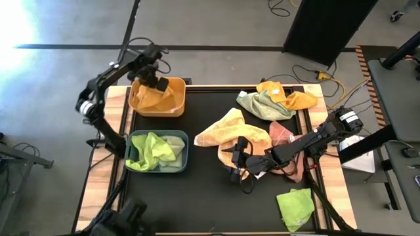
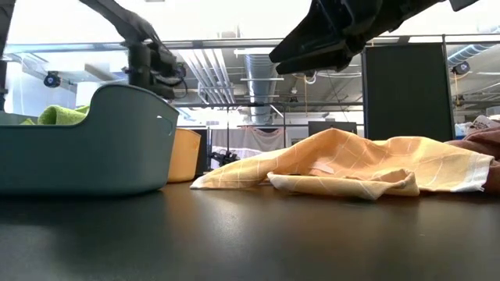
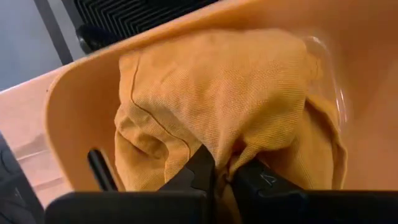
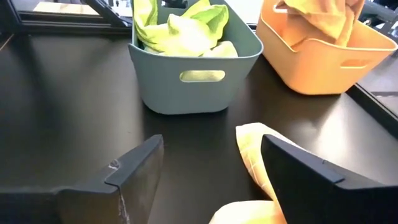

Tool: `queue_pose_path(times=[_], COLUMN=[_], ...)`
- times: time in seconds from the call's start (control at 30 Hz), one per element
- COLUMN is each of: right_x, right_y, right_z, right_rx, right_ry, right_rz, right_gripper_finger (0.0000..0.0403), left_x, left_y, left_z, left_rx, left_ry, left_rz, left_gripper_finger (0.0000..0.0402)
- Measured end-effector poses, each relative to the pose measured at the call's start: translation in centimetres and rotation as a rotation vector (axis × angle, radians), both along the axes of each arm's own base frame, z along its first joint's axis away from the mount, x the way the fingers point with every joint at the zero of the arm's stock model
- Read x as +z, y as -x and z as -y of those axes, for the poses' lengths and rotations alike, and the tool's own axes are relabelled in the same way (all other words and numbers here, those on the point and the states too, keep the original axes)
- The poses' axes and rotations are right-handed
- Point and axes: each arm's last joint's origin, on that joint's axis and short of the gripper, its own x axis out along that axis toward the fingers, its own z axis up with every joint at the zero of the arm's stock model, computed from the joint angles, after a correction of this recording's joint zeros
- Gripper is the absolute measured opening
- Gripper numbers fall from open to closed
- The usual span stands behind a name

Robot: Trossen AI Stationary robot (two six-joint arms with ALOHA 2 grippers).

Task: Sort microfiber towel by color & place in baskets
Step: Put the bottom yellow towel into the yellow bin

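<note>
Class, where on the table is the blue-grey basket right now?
In the high view, the blue-grey basket sits left of centre, directly below the orange basket.

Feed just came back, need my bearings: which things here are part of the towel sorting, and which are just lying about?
Job: orange basket, blue-grey basket, orange towel pinched in left gripper, yellow checked towel under open right gripper, loose green towel, towel heap.

Lying about: cables, wooden table edge.

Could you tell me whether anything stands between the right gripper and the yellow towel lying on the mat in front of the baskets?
Nothing visible does. The right gripper, open, hangs at the near edge of the pale yellow towel, with a pink towel right beside it. The blue-grey basket and the orange basket stand farther off, clear of the towel.
</note>
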Motion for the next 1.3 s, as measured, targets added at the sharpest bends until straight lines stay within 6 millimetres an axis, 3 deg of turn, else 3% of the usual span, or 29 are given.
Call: queue_pose_path(times=[0.2,0.4,0.87,1.1,1.3], right_x=[-0.2,-1.1,-1.5,-1.5,-1.5], right_y=[0.1,0.7,0.9,0.9,0.9], right_z=[0.0,0.2,0.3,0.4,0.4], right_rx=[-0.015,-0.046,-0.062,-0.064,-0.065], right_ry=[-0.025,-0.042,-0.042,-0.042,-0.027], right_rz=[-0.019,-0.105,-0.148,-0.148,-0.149], right_gripper_finger=[0.0258,0.0268,0.0294,0.0310,0.0324], left_x=[-2.2,-5.3,-11.1,-11.6,-8.8], left_y=[-1.2,-1.1,-0.5,-0.1,0.1], left_z=[-2.0,-2.9,-2.1,-1.7,-1.2], left_rx=[0.042,0.123,0.171,0.113,0.078], left_ry=[0.060,0.072,0.051,0.062,0.112], left_rz=[-0.021,-0.031,-0.094,-0.149,-0.185], left_gripper_finger=[0.0008,0.0024,0.0057,0.0112,0.0179])
